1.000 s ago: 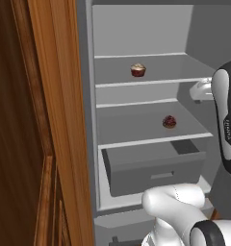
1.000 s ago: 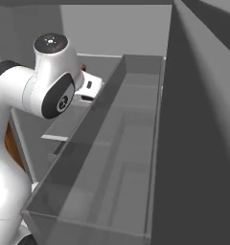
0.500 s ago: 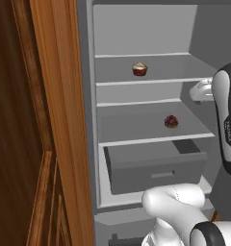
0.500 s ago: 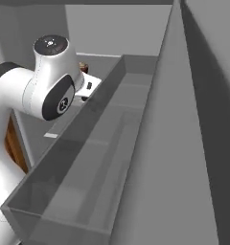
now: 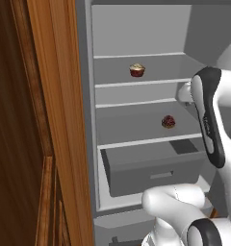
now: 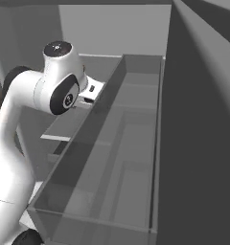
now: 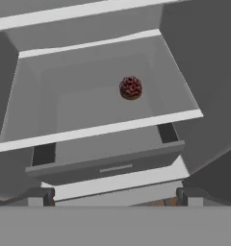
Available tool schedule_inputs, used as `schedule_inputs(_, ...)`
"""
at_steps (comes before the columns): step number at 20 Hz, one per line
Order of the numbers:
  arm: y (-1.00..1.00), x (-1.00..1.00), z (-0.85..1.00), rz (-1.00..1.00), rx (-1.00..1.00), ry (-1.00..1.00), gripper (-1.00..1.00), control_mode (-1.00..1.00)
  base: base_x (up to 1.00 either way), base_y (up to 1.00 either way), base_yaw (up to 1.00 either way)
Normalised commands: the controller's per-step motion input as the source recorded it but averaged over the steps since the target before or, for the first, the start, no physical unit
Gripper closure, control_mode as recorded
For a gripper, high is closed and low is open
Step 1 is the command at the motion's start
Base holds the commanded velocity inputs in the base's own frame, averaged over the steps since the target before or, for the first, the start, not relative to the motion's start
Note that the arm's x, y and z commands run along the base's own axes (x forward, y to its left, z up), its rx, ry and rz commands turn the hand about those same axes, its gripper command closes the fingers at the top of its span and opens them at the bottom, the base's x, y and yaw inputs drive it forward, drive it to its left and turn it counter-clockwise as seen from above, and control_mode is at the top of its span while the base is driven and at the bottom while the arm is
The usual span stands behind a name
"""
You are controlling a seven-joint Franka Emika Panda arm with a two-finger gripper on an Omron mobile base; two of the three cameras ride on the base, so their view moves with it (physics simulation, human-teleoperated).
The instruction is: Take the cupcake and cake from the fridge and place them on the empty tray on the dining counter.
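Hand view: the gripper hangs empty, jaws spread wide, aimed into the open fridge. Past the drawer, a small dark red cake sits mid-shelf. Higher up, the cream-topped cupcake sits on its shelf.

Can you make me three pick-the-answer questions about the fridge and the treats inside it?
1. Where is the cupcake?
A. on a shelf above the dark red cake
B. inside the drawer
C. on the fridge floor

2. How many treats sit on the shelves of the fridge?
A. one
B. two
C. four

3. How is the grey drawer?
A. shut flush
B. pulled partly out
C. taken out completely

Answers: 1 A, the cupcake sits on a higher shelf than the dark red cake. 2 B, just those two treats are on the shelves. 3 A, the drawer's front does not jut out past the shelf edges.
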Motion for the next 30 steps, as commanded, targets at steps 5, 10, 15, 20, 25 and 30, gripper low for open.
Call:
schedule_inputs(5, -0.22, 0.19, -0.61, -0.01, 0.0, 0.1, -1.0, -1.0, 0.0, 0.0, 0.0)
schedule_inputs(10, -0.28, 0.22, -0.52, 0.0, 0.0, 0.05, -1.0, -1.0, 0.0, 0.0, 0.0)
schedule_inputs(15, -0.15, 0.4, -0.51, 0.0, 0.0, 0.03, -1.0, -1.0, 0.0, 0.0, 0.0)
schedule_inputs(20, -0.13, 0.49, -0.47, 0.0, 0.0, 0.05, -1.0, -1.0, 0.0, 0.0, 0.0)
schedule_inputs(25, 0.0, 0.49, -0.41, 0.0, 0.0, 0.02, -1.0, -1.0, 0.0, 0.0, 0.0)
schedule_inputs(30, -0.01, 0.47, -0.39, 0.0, 0.0, 0.04, -1.0, -1.0, 0.0, 0.0, 0.0)
